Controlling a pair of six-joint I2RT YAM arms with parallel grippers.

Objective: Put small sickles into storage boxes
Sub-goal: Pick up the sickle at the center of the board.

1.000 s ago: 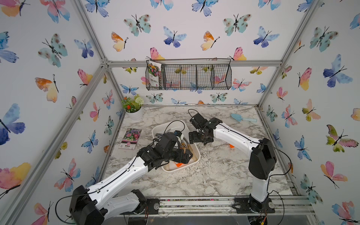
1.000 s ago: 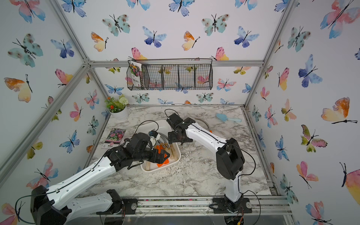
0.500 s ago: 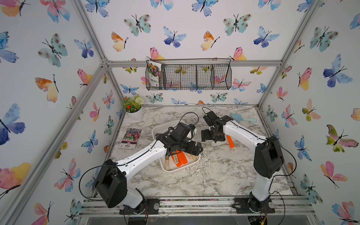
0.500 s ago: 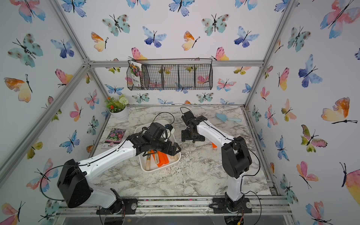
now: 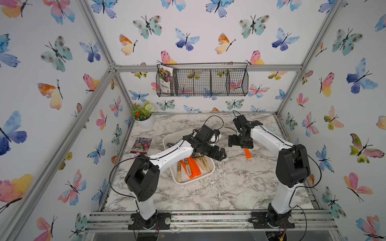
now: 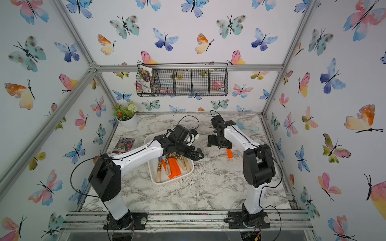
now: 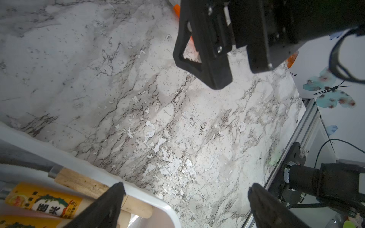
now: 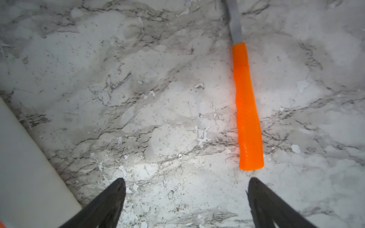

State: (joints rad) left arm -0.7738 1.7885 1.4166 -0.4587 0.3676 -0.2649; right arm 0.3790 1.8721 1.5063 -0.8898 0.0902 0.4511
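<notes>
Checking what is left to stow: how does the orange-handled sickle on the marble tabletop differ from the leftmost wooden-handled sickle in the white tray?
The orange plastic-handled sickle lies on the marble tabletop; the pale wooden-handled sickle lies inside the white plastic tray. The orange handle is plain; the wooden one carries a gold-black label. Both lie ungripped.

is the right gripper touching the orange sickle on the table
Apart. The right wrist view shows the right gripper, jaws open and empty, with a strip of marble between it and the orange sickle.
</notes>
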